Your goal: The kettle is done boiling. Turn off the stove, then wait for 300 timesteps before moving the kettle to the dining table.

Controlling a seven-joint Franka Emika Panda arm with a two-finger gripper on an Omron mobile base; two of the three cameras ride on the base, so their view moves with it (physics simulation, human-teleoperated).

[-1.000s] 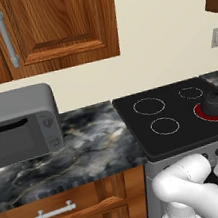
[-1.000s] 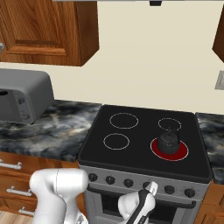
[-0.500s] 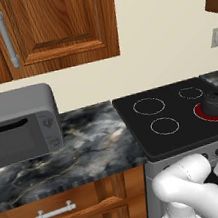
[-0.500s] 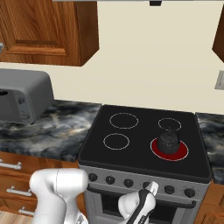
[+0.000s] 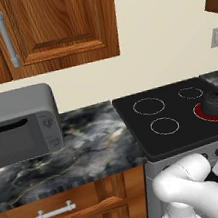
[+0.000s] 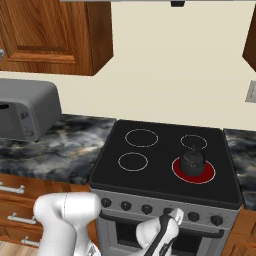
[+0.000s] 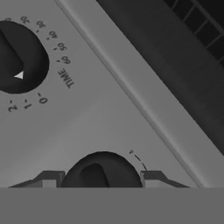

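Now that your pincer (image 7: 101,181) has narrowed onto the stove (image 6: 165,165) knob (image 7: 101,171), its fingers flank it; turn it off, since the near-right burner glows red under the kettle (image 6: 192,161).

The stove (image 6: 150,175) sits between two marbled counter sections (image 6: 55,155). The kettle (image 6: 192,161) stands on the front right burner (image 6: 176,172), which glows red; the other three rings are white outlines. A row of black knobs (image 6: 126,205) lines the grey oven front. The gripper (image 6: 172,216) is positioned at this knob row, below the kettle. A grey microwave (image 6: 25,110) rests on the left counter beneath a wooden cabinet (image 6: 55,35).
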